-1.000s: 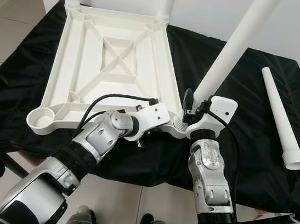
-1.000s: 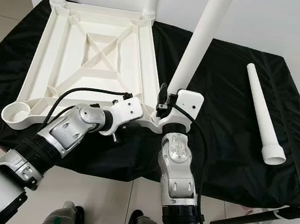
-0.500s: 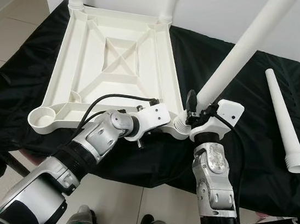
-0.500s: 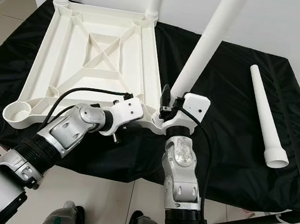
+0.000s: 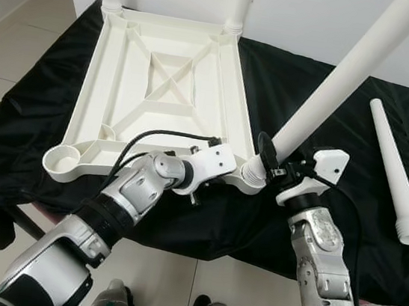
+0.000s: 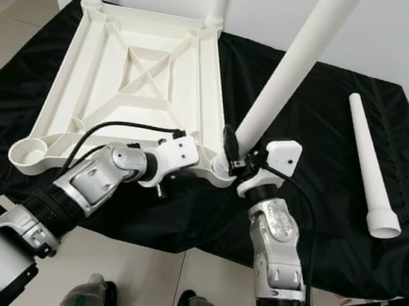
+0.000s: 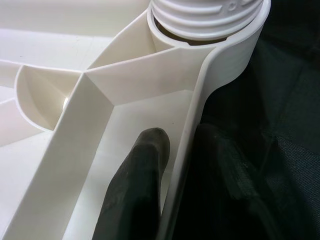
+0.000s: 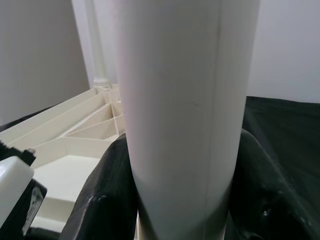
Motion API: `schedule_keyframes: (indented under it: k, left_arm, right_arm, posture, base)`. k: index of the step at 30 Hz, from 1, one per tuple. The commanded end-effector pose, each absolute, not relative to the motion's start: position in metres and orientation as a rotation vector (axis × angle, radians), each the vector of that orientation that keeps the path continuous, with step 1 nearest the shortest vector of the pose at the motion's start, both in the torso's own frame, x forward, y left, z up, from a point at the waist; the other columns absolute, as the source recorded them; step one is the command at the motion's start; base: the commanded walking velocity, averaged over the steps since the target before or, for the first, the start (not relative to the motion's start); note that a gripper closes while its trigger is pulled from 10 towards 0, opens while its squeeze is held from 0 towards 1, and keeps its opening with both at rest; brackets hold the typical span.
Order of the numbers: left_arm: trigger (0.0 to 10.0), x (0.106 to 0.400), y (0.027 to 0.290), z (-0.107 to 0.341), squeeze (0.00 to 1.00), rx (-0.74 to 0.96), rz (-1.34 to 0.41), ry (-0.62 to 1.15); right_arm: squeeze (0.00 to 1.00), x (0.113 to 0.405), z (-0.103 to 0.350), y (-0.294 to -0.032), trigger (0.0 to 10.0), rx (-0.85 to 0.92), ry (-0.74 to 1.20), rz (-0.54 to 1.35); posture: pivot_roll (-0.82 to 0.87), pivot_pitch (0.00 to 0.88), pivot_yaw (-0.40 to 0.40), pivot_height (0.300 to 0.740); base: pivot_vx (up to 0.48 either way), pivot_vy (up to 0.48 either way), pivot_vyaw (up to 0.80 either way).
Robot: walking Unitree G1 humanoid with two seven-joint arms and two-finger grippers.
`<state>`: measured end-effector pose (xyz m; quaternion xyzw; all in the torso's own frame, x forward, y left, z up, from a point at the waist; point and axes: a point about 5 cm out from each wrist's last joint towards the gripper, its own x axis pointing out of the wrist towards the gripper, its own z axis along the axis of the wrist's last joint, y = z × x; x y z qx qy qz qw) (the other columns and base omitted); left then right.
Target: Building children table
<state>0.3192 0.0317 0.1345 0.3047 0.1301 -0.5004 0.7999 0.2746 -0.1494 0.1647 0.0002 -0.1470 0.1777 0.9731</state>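
Observation:
A white plastic tabletop [image 5: 161, 79] lies upside down on a black cloth, with two legs standing in its far corners. A third white leg [image 5: 343, 77] stands tilted in the near right corner socket [image 5: 250, 176], and my right gripper [image 5: 278, 163] is shut on it just above the socket. Its black fingers [image 8: 107, 200] hug the tube on both sides. My left gripper [image 7: 172, 150] is shut on the tabletop's near rim [image 7: 192, 130], one finger inside and one outside, close to that socket. A fourth leg [image 5: 398, 171] lies loose on the cloth at the right.
The near left corner socket [image 5: 63, 158] holds nothing. The black cloth [image 5: 344, 126] hangs over the table's front edge. Tiled floor lies on the left and below, and a white wall stands behind. My feet [image 5: 113, 303] are by the table's near edge.
The camera has shifted. My right arm has swung right and the leg it holds now leans further to the right in the socket. The left gripper keeps its hold on the rim.

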Motion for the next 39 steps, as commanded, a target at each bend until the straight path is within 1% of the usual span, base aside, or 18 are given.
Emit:
schedule_keyframes:
  k: [1, 6, 9, 11, 15, 19, 23, 30, 34, 35, 36, 37, 39]
  left_arm:
    - [10.0, 0.328, 0.033, 0.161, 0.00, 0.699, -1.015, 0.171]
    - [10.0, 0.328, 0.034, 0.161, 0.00, 0.700, -1.015, 0.170]
    - [10.0, 0.328, 0.034, 0.161, 0.00, 0.700, -1.015, 0.170]
    - [10.0, 0.328, 0.034, 0.161, 0.00, 0.701, -1.015, 0.170]
    - [10.0, 0.328, 0.034, 0.162, 0.00, 0.702, -1.016, 0.169]
    - [10.0, 0.329, 0.033, 0.163, 0.00, 0.703, -1.013, 0.164]
    - [10.0, 0.330, 0.032, 0.164, 0.00, 0.703, -1.013, 0.161]
    - [10.0, 0.330, 0.032, 0.165, 0.00, 0.701, -1.012, 0.155]
    - [10.0, 0.330, 0.033, 0.166, 0.00, 0.694, -1.000, 0.151]
    - [10.0, 0.331, 0.034, 0.167, 0.62, 0.675, -0.994, 0.151]
    - [10.0, 0.331, 0.034, 0.167, 0.62, 0.675, -0.994, 0.151]
    - [10.0, 0.331, 0.034, 0.169, 1.00, 0.648, -0.998, 0.153]
    - [10.0, 0.331, 0.034, 0.169, 1.00, 0.648, -0.998, 0.153]
  right_arm:
    - [0.00, 0.270, 0.140, -0.158, 10.0, -0.011, -0.183, 0.357]
    - [0.00, 0.267, 0.130, -0.157, 10.0, 0.006, -0.127, 0.385]
    - [0.00, 0.267, 0.130, -0.157, 10.0, 0.006, -0.127, 0.385]
    - [0.00, 0.276, 0.123, -0.162, 10.0, 0.002, -0.053, 0.321]
    - [0.00, 0.282, 0.125, -0.161, 10.0, -0.003, -0.032, 0.314]
    - [0.00, 0.299, 0.139, -0.158, 10.0, -0.034, -0.051, 0.317]
    - [0.00, 0.303, 0.145, -0.155, 10.0, -0.046, -0.073, 0.340]
    - [0.00, 0.303, 0.146, -0.150, 10.0, -0.045, -0.082, 0.384]
    - [0.00, 0.300, 0.157, -0.152, 10.0, 0.010, -0.157, 0.387]
    - [0.00, 0.301, 0.172, -0.156, 10.0, 0.065, -0.229, 0.373]
    - [0.00, 0.301, 0.172, -0.156, 10.0, 0.065, -0.229, 0.373]
    - [0.00, 0.302, 0.184, -0.159, 10.0, 0.108, -0.282, 0.363]
    - [0.00, 0.302, 0.184, -0.159, 10.0, 0.108, -0.282, 0.363]
  posture:
    - [0.03, 0.055, -0.036, 0.740]
    - [0.03, 0.057, -0.036, 0.740]
    - [0.03, 0.057, -0.036, 0.740]
    - [0.03, 0.058, -0.035, 0.740]
    - [0.03, 0.059, -0.033, 0.740]
    - [0.03, 0.059, -0.033, 0.740]
    - [0.03, 0.059, -0.035, 0.740]
    - [0.03, 0.060, -0.044, 0.740]
    - [0.04, 0.062, -0.046, 0.740]
    - [0.03, 0.063, -0.047, 0.740]
    - [0.03, 0.063, -0.047, 0.740]
    - [0.03, 0.063, -0.047, 0.740]
    - [0.03, 0.063, -0.047, 0.740]
  base:
    - [0.000, 0.000, 0.00]
    - [0.000, 0.000, 0.00]
    - [0.000, 0.000, 0.00]
    - [0.000, 0.000, 0.00]
    - [0.000, 0.000, 0.00]
    - [0.000, 0.000, 0.00]
    - [0.000, 0.000, 0.00]
    - [0.000, 0.000, 0.00]
    - [0.000, 0.000, 0.00]
    - [0.000, 0.000, 0.00]
    - [0.000, 0.000, 0.00]
    - [0.000, 0.000, 0.00]
    - [0.000, 0.000, 0.00]
